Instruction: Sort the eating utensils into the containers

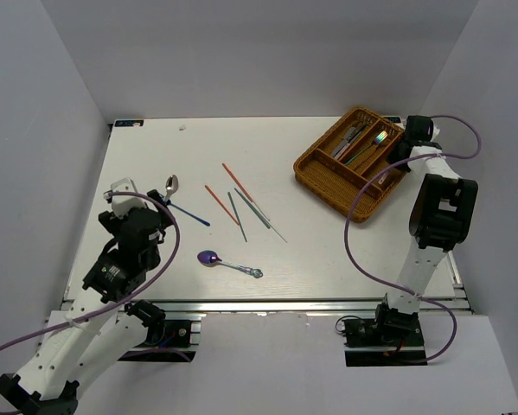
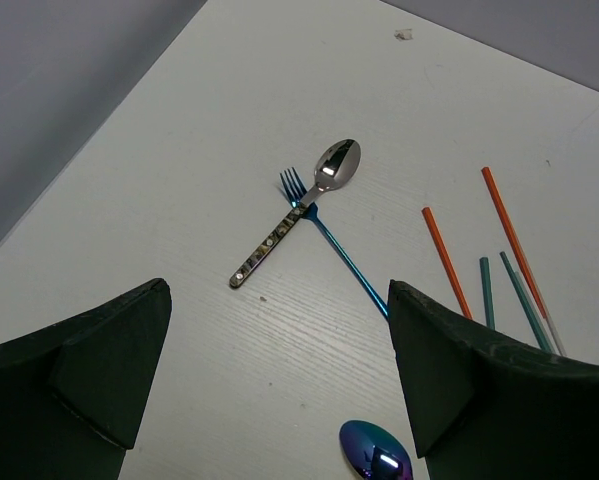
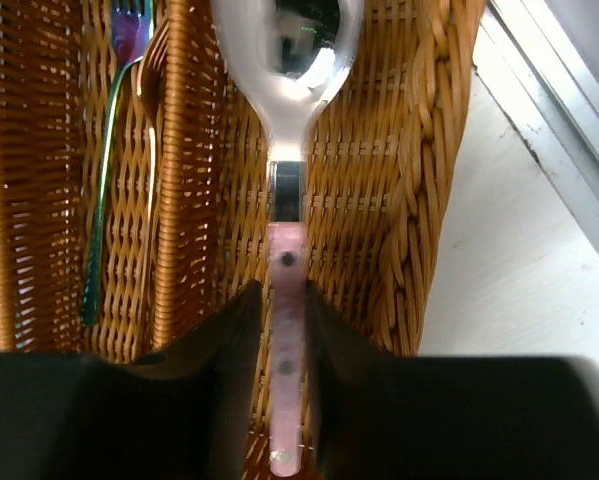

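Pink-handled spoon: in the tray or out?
In: the pink-handled spoon sits between the walls of the wicker tray's outermost compartment, right gripper opening around its handle. Whether it touches the bottom, cannot tell.

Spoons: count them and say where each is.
3. A silver spoon lies at the table's left; an iridescent purple spoon lies near the front edge; a pink-handled spoon is being released by the right claw in the wicker tray. The tray may hide more.

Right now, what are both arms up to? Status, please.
Left gripper open, hovering over table. Right gripper opening to release pink-handled spoon, in wicker tray's edge compartment. Nothing blocking it.
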`<move>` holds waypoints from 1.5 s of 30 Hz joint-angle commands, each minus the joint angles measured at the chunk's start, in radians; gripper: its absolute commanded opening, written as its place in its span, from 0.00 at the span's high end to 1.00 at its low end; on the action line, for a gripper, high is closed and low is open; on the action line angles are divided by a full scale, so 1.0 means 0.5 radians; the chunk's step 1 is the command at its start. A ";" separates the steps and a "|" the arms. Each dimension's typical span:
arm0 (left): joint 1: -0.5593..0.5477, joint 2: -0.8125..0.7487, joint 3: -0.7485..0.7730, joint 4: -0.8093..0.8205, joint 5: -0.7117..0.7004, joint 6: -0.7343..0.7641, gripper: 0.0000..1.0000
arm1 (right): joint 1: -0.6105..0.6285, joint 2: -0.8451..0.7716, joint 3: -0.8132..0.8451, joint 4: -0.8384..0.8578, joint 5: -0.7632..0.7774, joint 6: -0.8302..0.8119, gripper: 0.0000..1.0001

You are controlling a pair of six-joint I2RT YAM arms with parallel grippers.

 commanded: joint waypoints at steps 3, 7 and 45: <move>0.008 0.022 -0.016 0.023 0.021 0.023 0.02 | -0.008 -0.116 0.048 0.076 -0.026 0.092 0.42; 0.008 0.047 -0.010 0.017 0.009 0.023 0.02 | 0.041 -0.316 0.051 0.054 -0.032 0.006 0.32; 0.060 -0.033 0.039 -0.152 -0.323 -0.124 0.02 | 2.612 -0.037 -0.461 0.284 -0.630 -1.513 0.75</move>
